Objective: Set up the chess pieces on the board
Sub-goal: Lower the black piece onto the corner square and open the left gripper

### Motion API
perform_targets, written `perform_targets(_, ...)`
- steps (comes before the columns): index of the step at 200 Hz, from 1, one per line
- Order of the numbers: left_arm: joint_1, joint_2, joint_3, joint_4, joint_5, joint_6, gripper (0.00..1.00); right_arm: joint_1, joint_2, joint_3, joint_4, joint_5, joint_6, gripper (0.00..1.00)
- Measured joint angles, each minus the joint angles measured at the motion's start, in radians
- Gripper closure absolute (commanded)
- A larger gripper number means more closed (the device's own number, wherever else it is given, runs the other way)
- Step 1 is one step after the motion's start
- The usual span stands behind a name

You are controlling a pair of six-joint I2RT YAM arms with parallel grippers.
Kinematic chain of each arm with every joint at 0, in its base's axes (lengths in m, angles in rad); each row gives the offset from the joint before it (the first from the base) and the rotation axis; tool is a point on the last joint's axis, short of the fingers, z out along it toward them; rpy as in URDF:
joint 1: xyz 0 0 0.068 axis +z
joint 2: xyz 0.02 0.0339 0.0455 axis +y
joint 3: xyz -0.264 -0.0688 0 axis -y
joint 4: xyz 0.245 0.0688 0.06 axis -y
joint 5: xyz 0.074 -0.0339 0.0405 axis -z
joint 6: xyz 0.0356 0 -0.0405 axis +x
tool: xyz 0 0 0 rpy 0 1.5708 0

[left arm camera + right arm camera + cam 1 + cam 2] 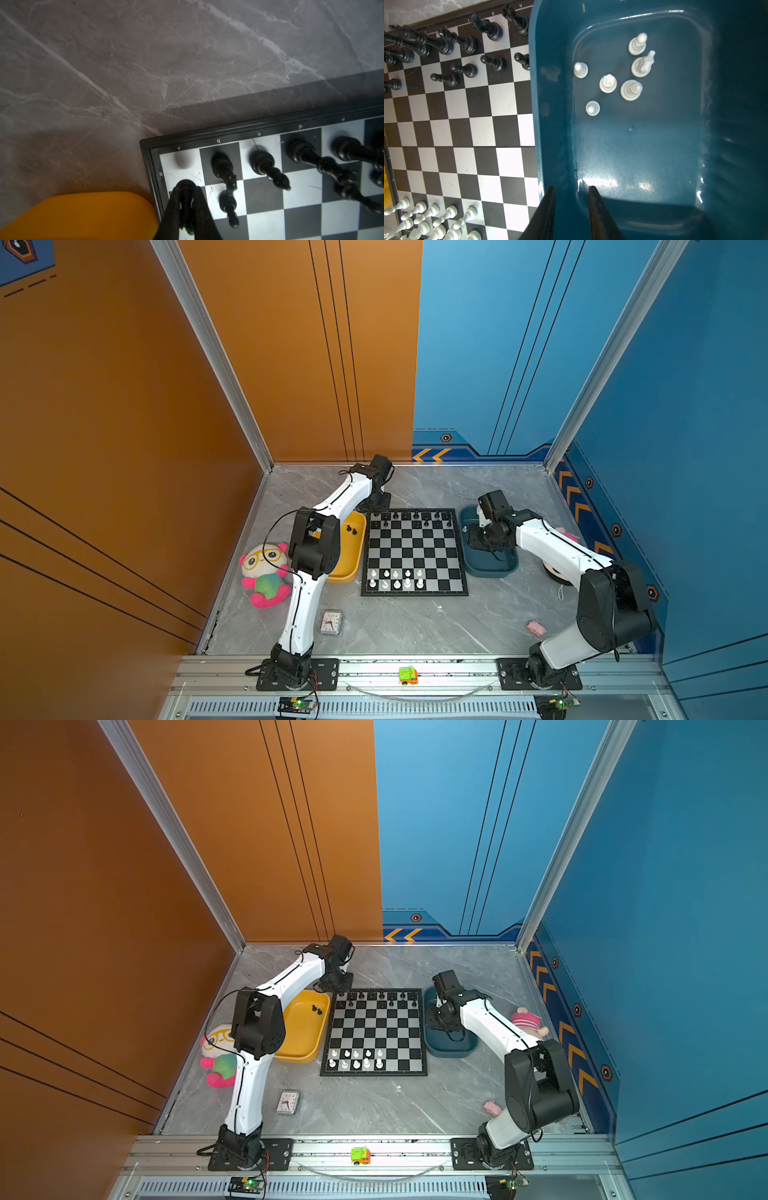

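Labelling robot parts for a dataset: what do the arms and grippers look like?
The left arm and right arm match: white shells between bulky black joint housings, on black base plates. Thin black cables run along both; one loops free off the left arm. The left gripper and right gripper have slim, tapering black fingers.

Board chequered black-silver; yellow tray; teal tray; table seemingly grey-marbled.

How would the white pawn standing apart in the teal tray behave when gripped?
Probably light and stiff: the white pawn looks like small moulded plastic. Its round head may slip when pinched. Its wider base likely resists tipping.
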Motion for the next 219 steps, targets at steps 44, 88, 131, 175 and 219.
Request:
perform_targets(44, 0.0, 0.032, 0.004, 0.0, 0.0, 0.0, 0.9, 0.0, 0.0, 0.0, 0.0, -0.004, 0.0, 0.7)
perform_targets(88, 0.0, 0.036, 0.017, 0.0, 0.0, 0.0, 0.85, 0.0, 0.0, 0.0, 0.0, -0.004, 0.0, 0.7)
perform_targets(131, 0.0, 0.048, 0.017, 0.0, 0.0, 0.0, 0.8, 0.0, 0.0, 0.0, 0.0, -0.004, 0.0, 0.7)
perform_targets(175, 0.0, 0.05, 0.017, 0.0, 0.001, 0.0, 0.72, 0.0, 0.0, 0.0, 0.0, -0.004, 0.003, 0.7)
perform_targets(219, 0.0, 0.05, 0.017, 0.0, 0.001, 0.0, 0.68, 0.0, 0.0, 0.0, 0.0, -0.004, 0.004, 0.7)
